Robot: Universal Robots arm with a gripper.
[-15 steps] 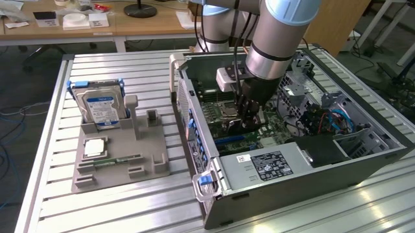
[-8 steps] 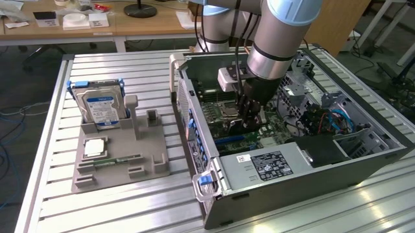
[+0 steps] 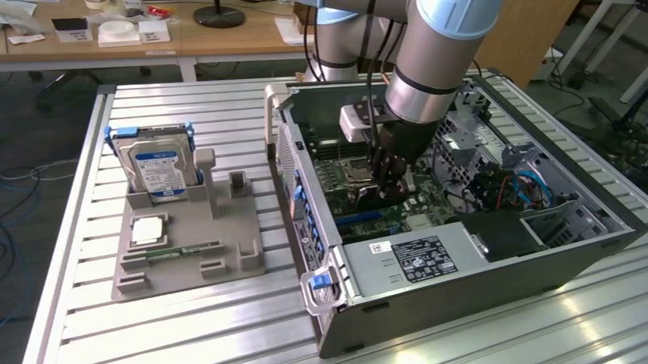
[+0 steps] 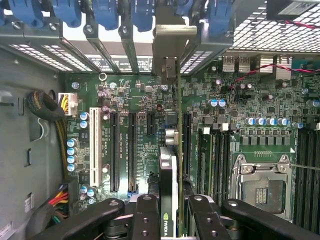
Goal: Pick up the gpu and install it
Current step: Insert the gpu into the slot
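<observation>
Gripping the gpu (image 4: 168, 170) edge-on, your gripper (image 4: 173, 206) has its fingers (image 4: 145, 220) closed on the card, holding it over the motherboard (image 4: 125, 95) inside the open computer case (image 3: 456, 303)

We see a ribbed metal bench (image 3: 202, 326), a wooden desk (image 3: 212, 42) behind it, grey floor (image 3: 30, 129) with loose cables (image 3: 18, 180) at the exterior view's left, and a wooden panel (image 3: 526, 34) beyond.

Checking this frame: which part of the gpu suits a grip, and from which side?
Its upper long edge, from straight above, pinching the two flat faces. The gpu stands on edge over the motherboard slots, bracket toward the case's rear wall, leaving that edge free. The gripper holds it so.
</observation>
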